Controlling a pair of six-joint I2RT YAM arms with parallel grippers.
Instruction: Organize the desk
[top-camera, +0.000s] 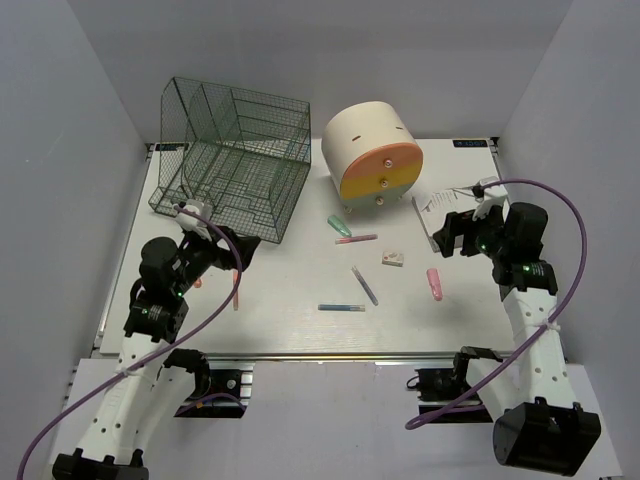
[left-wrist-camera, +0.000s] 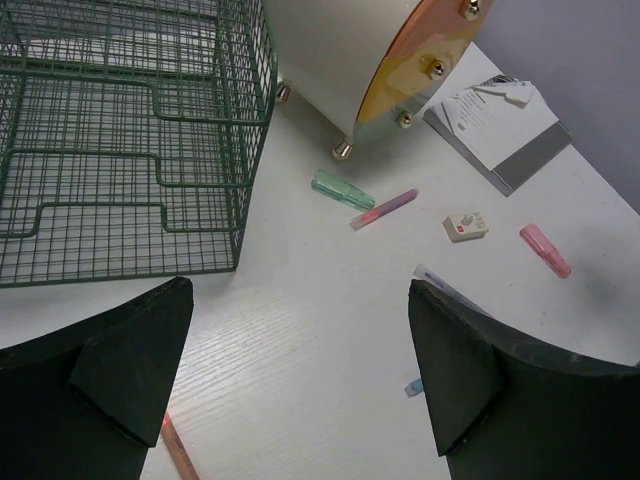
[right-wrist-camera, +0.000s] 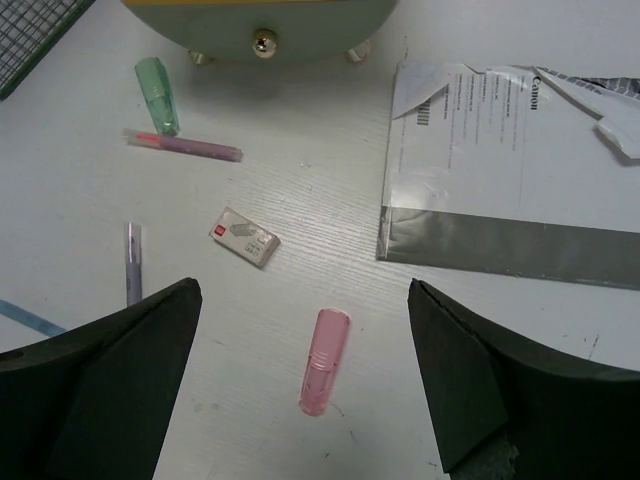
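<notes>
The white desk (top-camera: 300, 330) holds scattered stationery: a green cap (top-camera: 338, 226), a pink-purple pen (top-camera: 356, 239), a small white box (top-camera: 393, 259), a pink cap (top-camera: 434, 284), a purple pen (top-camera: 365, 286), a blue pen (top-camera: 341, 307) and an orange pencil (top-camera: 236, 290). My left gripper (top-camera: 242, 248) is open and empty above the desk by the rack's front; in its wrist view (left-wrist-camera: 300, 290) the pencil (left-wrist-camera: 180, 450) lies by its left finger. My right gripper (top-camera: 455, 232) is open and empty, hovering over the pink cap (right-wrist-camera: 324, 360).
A dark green wire rack (top-camera: 235, 150) stands at the back left. A cream drawer unit with an orange-yellow front (top-camera: 372, 155) stands at the back middle. A torn booklet (top-camera: 450, 205) lies at the right, under the right arm. A silver rail (top-camera: 330, 357) runs along the near edge.
</notes>
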